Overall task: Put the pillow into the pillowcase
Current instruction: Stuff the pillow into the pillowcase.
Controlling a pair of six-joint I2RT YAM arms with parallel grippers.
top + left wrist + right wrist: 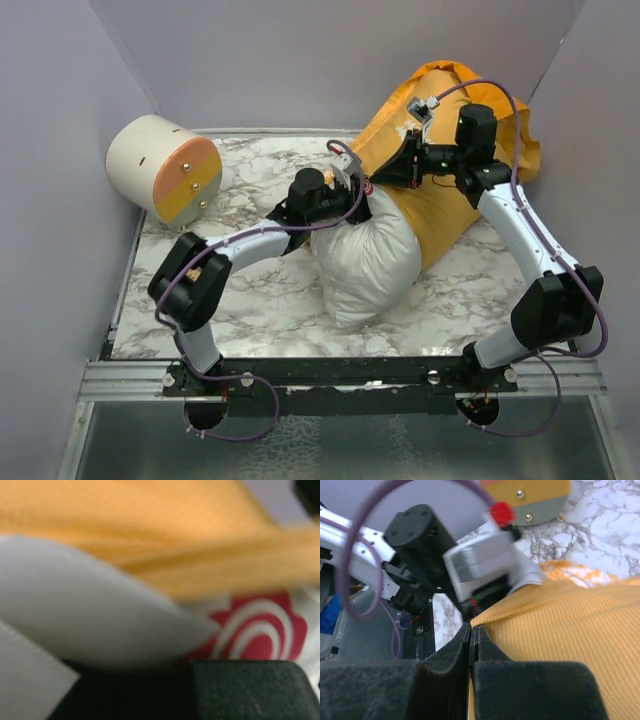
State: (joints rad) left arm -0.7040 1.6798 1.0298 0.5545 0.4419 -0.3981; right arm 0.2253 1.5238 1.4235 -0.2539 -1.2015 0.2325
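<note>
**Near edge.** Metal rail [130, 378] carries both arm bases. The marble desk [250, 300] lies beyond it, with a bare strip along the front.

**Pillow** [370, 255]. White and plump, lying mid-desk. Its near end is free and its far end touches the orange fabric. A red label [260, 630] shows at that far edge.

**Left gripper** [358, 188]. It sits at the pillow's far-left corner with white fabric hard against its pad. The wrist view is blurred, so I cannot tell whether it pinches or only presses.

**Right gripper** [470, 630]. The pads are pressed together, pinching the edge of the pillowcase [450, 205].

**Pillowcase.** Orange and heaped at far right, against the back corner.

**Handling note (judgement).** The step in hand looks like feeding the pillow's far end into the mouth.
- Hold the pinched edge raised and taut so the opening gapes.
- Lead with one corner, low along the desk, so the fabric does not bunch.

**Clearance.**
- The back and right walls [600, 120] stand just behind the case, leaving little room to draw it farther.
- Open desk lies to the left and near side.
- The cylinder [165, 165] at far left is well apart.
</note>
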